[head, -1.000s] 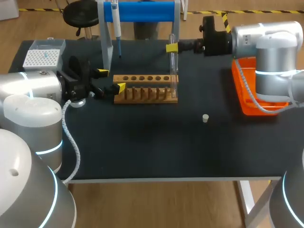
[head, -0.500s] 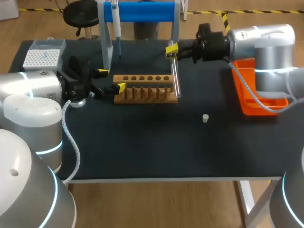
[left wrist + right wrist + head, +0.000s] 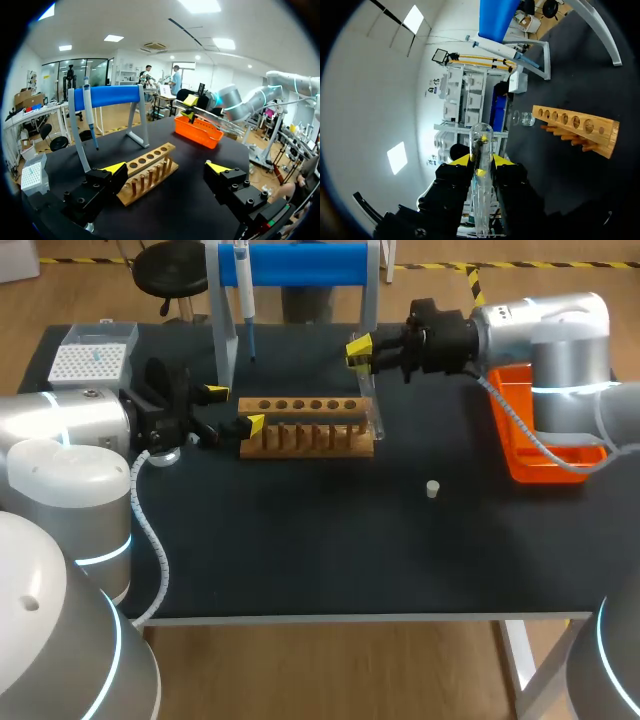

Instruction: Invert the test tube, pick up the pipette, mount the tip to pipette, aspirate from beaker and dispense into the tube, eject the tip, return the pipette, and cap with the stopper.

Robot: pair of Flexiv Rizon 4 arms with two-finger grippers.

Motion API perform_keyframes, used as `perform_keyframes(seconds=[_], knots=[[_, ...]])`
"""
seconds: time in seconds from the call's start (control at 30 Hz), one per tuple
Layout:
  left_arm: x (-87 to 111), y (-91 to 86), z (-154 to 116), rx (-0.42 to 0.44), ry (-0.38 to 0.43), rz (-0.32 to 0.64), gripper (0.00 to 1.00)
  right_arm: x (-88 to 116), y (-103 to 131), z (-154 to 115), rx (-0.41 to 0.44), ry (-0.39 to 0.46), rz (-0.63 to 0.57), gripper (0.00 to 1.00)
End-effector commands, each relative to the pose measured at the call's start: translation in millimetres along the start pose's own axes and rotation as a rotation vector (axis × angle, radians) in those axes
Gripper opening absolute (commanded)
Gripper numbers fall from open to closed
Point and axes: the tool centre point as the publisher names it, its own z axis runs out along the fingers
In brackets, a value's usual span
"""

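Observation:
My right gripper [image 3: 361,350] is shut on a clear test tube [image 3: 372,400], held above the right end of the wooden rack [image 3: 305,427]. The tube slants, its lower end out past the rack's right edge. In the right wrist view the tube [image 3: 481,190] runs lengthwise between the yellow tips of the right gripper [image 3: 481,162]. My left gripper [image 3: 231,410] stands open at the rack's left end, holding nothing. In the left wrist view the left gripper [image 3: 166,167] has the rack [image 3: 150,167] just ahead of it. The pipette [image 3: 243,285] hangs on the blue stand [image 3: 300,262]. A small white stopper [image 3: 432,489] lies on the mat.
A tip box [image 3: 91,360] sits at the back left. An orange tray [image 3: 548,465] stands at the right edge under my right arm. A glass beaker [image 3: 522,118] stands beyond the rack's far end, near the left gripper.
My right gripper has turned and shifted slightly left, tipping the test tube from upright to slanted. The left arm has not moved.

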Motion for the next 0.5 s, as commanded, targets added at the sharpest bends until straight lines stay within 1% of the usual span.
perform_keyframes(seconds=[0.03, 0.17, 0.5], knots=[[0.0, 1.8, 0.0, 0.006, 0.0, 0.001, 1.0, -4.0, 1.6, 0.1, -0.003, 0.021, 0.027, 0.0], [0.0, 1.8, 0.0, 0.006, 0.0, 0.001, 1.0, -4.8, 1.4, -0.2, -0.014, 0.053, 0.048, 0.0], [0.0, 1.8, 0.0, 0.006, 0.0, 0.001, 1.0, -5.4, -3.1, 2.5, 0.012, 0.074, 0.081, 0.0]])
